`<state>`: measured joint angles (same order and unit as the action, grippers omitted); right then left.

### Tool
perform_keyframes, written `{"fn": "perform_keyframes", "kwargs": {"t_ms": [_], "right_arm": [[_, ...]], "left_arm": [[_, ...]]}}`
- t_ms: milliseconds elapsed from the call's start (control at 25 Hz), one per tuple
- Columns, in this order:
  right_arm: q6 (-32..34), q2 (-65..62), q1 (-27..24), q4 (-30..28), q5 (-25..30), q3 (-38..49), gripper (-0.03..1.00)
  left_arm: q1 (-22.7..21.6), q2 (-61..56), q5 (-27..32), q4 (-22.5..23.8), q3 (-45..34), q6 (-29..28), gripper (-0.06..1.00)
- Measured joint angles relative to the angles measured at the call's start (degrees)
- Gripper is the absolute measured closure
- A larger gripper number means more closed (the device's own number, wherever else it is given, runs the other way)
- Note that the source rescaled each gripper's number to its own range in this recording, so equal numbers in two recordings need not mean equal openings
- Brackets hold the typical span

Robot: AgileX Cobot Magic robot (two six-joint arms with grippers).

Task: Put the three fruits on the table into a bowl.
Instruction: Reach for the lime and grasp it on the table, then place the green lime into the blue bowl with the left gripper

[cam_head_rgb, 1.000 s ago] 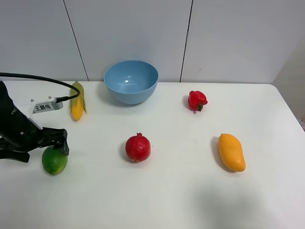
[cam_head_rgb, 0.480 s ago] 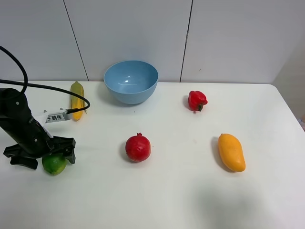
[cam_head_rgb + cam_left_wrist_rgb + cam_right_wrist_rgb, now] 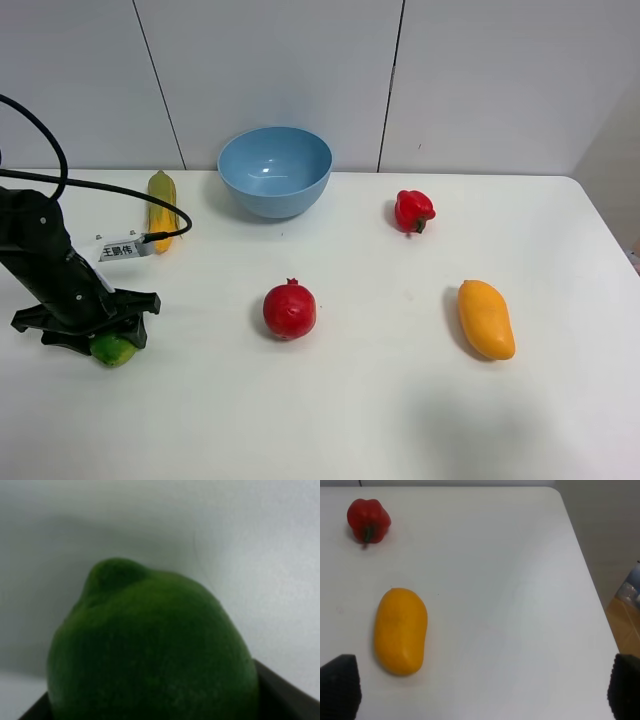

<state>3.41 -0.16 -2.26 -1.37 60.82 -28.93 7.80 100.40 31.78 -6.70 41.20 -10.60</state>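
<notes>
The green lime (image 3: 113, 350) lies on the white table (image 3: 330, 410) at the front left and is mostly covered by my left gripper (image 3: 90, 328). The gripper is closed around the lime from above. In the left wrist view the lime (image 3: 150, 655) fills the frame between the dark fingers (image 3: 285, 697). The red pomegranate (image 3: 290, 310) sits at the table's middle. The orange-yellow mango (image 3: 486, 318) lies to the right; it also shows in the right wrist view (image 3: 401, 630). The light-blue bowl (image 3: 275, 170) stands at the back. My right gripper (image 3: 481, 687) is open above the table near the mango.
A corn cob (image 3: 160, 208) lies at the back left, behind the left arm's cable (image 3: 120, 190). A red bell pepper (image 3: 413, 210) sits at the back right and shows in the right wrist view (image 3: 368, 520). The table's right edge (image 3: 580, 570) is well away from the mango.
My left gripper has swung over the lime and come down around it, so less of the lime shows. The other fruits and the bowl have not moved.
</notes>
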Motion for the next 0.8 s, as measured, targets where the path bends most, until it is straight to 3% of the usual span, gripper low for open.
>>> {"fn": "perform_keyframes", "kwargs": {"t_ms": [120,240,400,560,800], "right_arm": [[0.0,0.0,0.0,0.0,0.0,0.0,-0.03],[0.0,0.0,0.0,0.0,0.0,0.0,-0.03],[0.0,0.0,0.0,0.0,0.0,0.0,-0.03],[0.0,0.0,0.0,0.0,0.0,0.0,-0.03],[0.0,0.0,0.0,0.0,0.0,0.0,-0.03]], "left_arm": [[0.2,-1.4,2.9,0.1,2.3,0.2,0.91],[1.9,-5.2,8.5,2.0,9.4,0.8,0.91],[5.9,-7.7,12.9,6.2,25.1,1.0,0.91],[10.1,-4.0,13.3,10.1,41.5,3.2,0.91],[13.4,9.6,13.3,10.5,59.7,7.3,0.91]]}}
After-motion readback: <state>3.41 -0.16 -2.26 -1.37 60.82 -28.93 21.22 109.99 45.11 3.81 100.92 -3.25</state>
